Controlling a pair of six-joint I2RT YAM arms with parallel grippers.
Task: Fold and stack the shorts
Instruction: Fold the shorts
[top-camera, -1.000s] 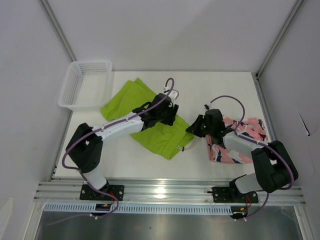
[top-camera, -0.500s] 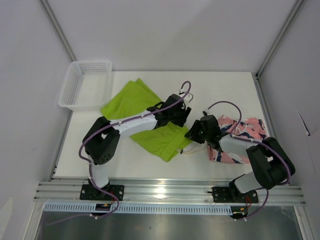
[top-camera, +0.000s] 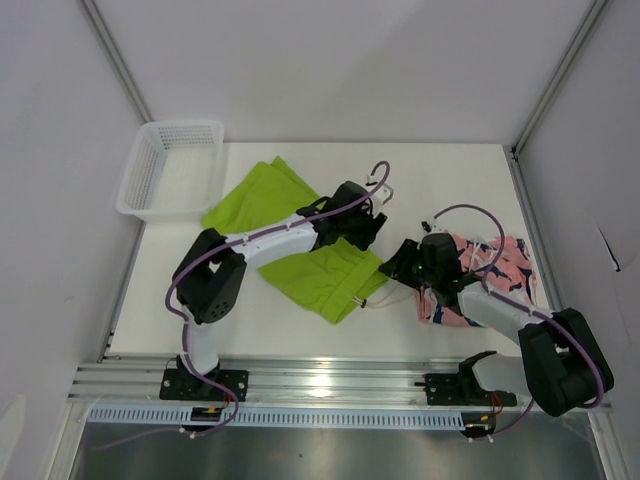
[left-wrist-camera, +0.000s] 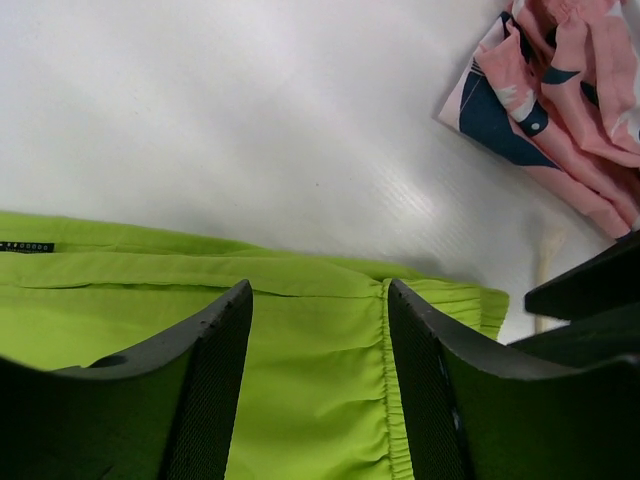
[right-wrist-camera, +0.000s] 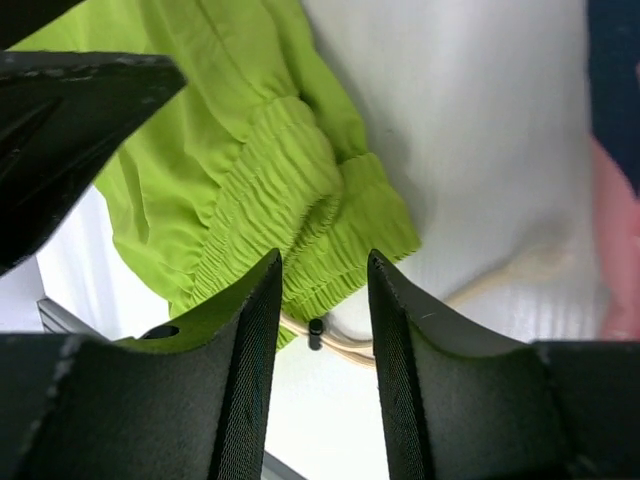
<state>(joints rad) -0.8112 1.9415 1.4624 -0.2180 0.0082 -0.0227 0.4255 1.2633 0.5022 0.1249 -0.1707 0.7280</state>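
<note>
Lime-green shorts lie spread across the middle of the table, one leg angled toward the far left corner by the basket, the waistband toward the near edge. Coral-pink shorts sit bunched by the right edge, apart from the green pair. Progress, as judged: no tidy fold on either pair and no stack, so most of the job is left; the green pair looks to be the one in hand. Left gripper hangs over the far side of the green cloth, right gripper over its right-hand corner. Both have fingers parted with nothing pinched between them. The top view gives the layout and the gap between the two pairs, but hides the jaws under the arms. The left wrist view shows the flat green waistband seam below the open fingers, with a corner of the pink print at upper right. The right wrist view shows the gathered elastic at the waistband corner and the white drawstring looping out onto bare table just beneath the fingers.
</note>
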